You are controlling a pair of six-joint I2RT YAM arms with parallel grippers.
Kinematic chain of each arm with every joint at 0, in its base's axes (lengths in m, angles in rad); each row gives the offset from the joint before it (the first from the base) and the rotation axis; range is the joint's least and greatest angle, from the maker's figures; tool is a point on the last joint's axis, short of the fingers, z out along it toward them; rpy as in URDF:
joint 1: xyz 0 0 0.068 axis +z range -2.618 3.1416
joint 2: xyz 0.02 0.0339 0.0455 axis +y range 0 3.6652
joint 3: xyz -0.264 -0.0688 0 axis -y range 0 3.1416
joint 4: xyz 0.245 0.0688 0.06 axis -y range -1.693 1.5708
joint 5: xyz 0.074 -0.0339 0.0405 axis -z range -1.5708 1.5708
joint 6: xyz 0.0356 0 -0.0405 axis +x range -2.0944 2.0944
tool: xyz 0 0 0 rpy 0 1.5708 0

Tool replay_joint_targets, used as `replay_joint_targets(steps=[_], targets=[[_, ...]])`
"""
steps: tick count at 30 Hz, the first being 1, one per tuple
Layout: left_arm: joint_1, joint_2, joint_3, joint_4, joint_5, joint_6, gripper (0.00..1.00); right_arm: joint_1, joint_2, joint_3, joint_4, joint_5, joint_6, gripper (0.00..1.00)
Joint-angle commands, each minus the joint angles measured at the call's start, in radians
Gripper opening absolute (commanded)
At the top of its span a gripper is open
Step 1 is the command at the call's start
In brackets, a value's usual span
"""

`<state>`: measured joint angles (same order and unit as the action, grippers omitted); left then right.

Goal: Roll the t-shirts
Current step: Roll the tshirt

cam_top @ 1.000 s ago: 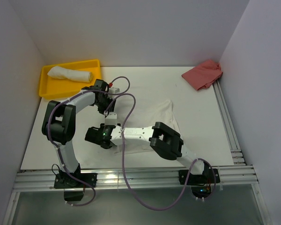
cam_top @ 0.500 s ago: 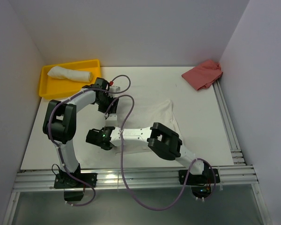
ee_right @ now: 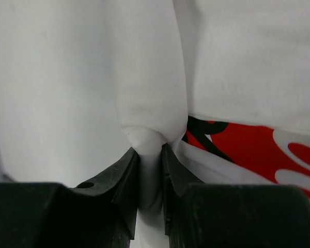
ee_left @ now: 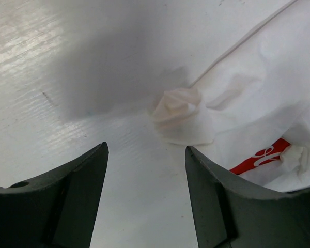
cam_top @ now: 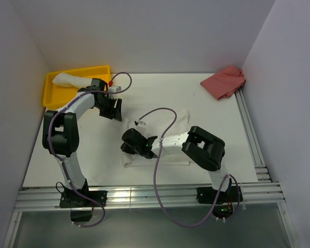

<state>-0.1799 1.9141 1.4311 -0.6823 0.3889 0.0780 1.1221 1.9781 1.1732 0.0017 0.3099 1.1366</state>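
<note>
A white t-shirt (cam_top: 179, 122) with a red print (ee_right: 237, 145) lies crumpled in the middle of the table. My right gripper (cam_top: 129, 145) is at the shirt's left edge. In the right wrist view the right gripper (ee_right: 151, 150) is shut on a pinched fold of the t-shirt (ee_right: 150, 93). My left gripper (cam_top: 114, 108) hangs open over bare table to the upper left of the shirt. In the left wrist view the left gripper (ee_left: 146, 148) holds nothing, and the t-shirt (ee_left: 258, 88) with its red print (ee_left: 261, 157) lies just beyond its right finger. A rolled white t-shirt (cam_top: 67, 79) lies in the yellow tray.
The yellow tray (cam_top: 50, 98) sits at the back left corner. A pink cloth (cam_top: 225, 81) lies at the back right, by the side rail. White walls close in the table on three sides. The arm cables loop above the shirt.
The left gripper opened and drew back up and left, off the shirt. The right gripper stayed at the shirt's left edge and closed on a fold.
</note>
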Motion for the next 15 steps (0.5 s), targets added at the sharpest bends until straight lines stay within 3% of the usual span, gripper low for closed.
replay_joint_targets(steps=[1,5,10,15], targets=[[0.014,-0.052,0.002,-0.020,0.056,0.034,0.67,-0.039,0.027,-0.089,0.358,-0.232,0.041,0.13],[0.017,-0.069,-0.056,-0.003,0.068,0.043,0.67,-0.065,0.045,-0.164,0.544,-0.301,0.113,0.13],[0.017,-0.063,-0.106,0.020,0.108,0.045,0.66,-0.074,0.057,-0.205,0.572,-0.305,0.163,0.15],[0.007,-0.018,-0.136,0.052,0.113,0.028,0.58,-0.067,0.009,-0.211,0.456,-0.226,0.166,0.36]])
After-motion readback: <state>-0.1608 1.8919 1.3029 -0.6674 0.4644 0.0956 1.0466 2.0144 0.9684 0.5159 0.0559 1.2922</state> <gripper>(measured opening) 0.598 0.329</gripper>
